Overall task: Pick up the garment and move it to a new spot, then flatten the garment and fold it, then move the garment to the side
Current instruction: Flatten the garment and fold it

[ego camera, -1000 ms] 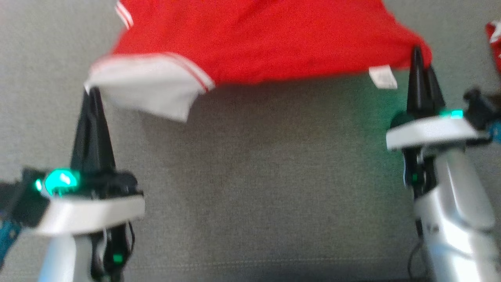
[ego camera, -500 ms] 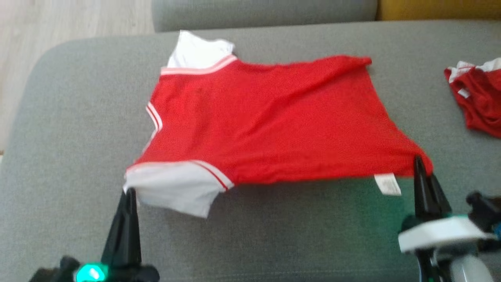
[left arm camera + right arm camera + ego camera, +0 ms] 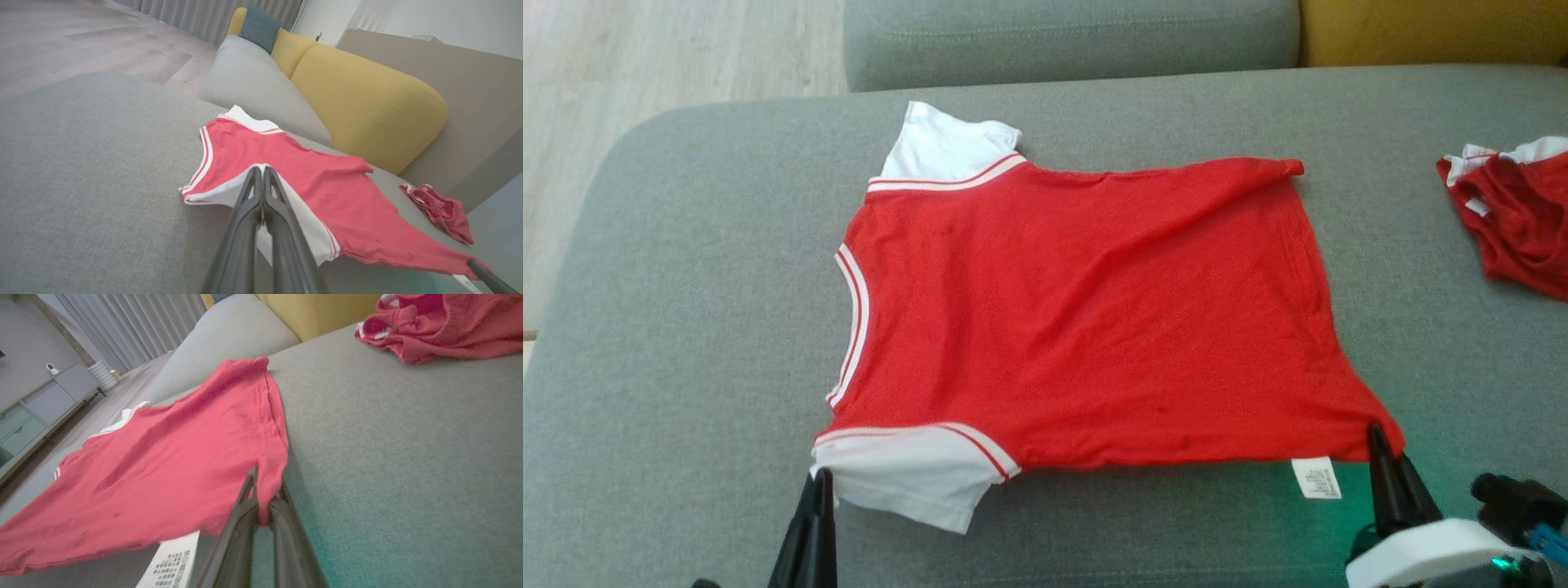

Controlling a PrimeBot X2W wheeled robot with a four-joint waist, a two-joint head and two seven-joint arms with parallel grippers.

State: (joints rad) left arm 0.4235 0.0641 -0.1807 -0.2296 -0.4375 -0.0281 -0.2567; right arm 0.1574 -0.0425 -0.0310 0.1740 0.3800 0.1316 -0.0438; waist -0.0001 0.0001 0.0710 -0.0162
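the red shirt (image 3: 1086, 318) lies spread almost flat on the grey sofa seat (image 3: 686, 327), so the move looks done. the left gripper (image 3: 819, 482) is pinched on its white sleeve, the right gripper (image 3: 1378, 437) on the near hem corner. left to do: smoothing, folding, moving it aside.

shirt (image 3: 1086, 318): red; white sleeves (image 3: 907, 482), red-white striped trim (image 3: 856, 327)
tag (image 3: 1316, 478): white, beside right gripper (image 3: 1376, 433)
sofa (image 3: 686, 367): grey
cushion (image 3: 367, 102): yellow
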